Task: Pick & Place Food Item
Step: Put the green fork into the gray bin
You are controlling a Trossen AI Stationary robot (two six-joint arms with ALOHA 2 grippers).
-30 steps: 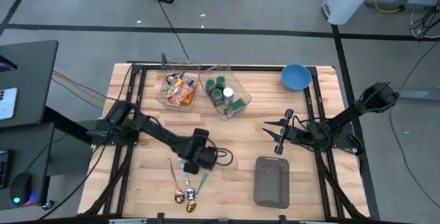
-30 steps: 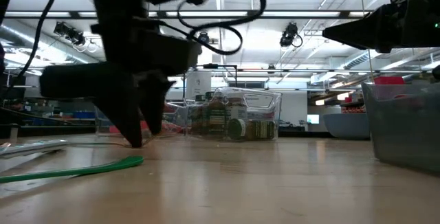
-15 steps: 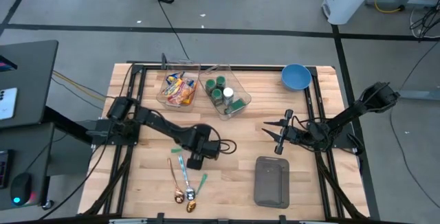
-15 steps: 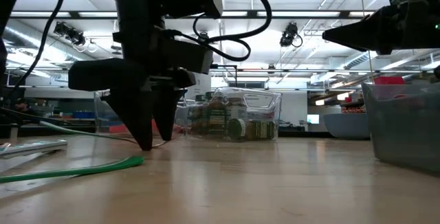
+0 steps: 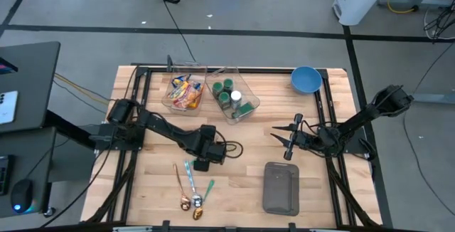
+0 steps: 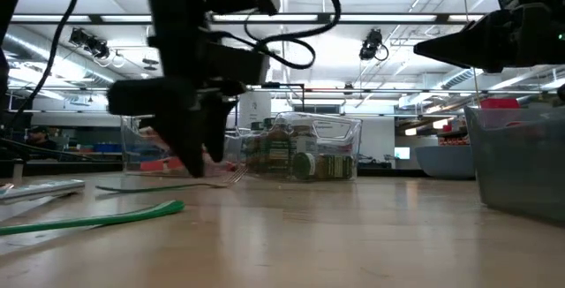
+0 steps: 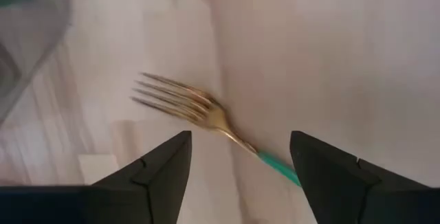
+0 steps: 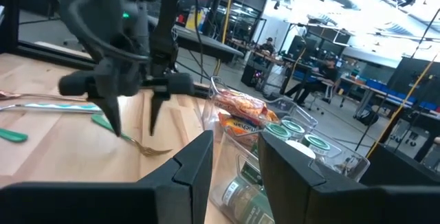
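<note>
The food is a heap of snack packets in a clear bin at the far side, also in the right wrist view. My left gripper hovers open, pointing down, just over a gold fork with a teal handle. The fork lies flat on the table, and the fingers stand on either side without touching it. In the low view the left gripper is clear of the table top. My right gripper waits at the right, level and open, with nothing between its fingers.
A second clear bin with green-lidded jars stands beside the snack bin. A blue bowl is at the far right, a grey lidded container near the front. More cutlery lies near the front edge. A black frame rims the table.
My left gripper has gone from the cutlery toward the table's far edge and risen a little off the table top. The fork lies on the table below it. My right gripper has kept still.
</note>
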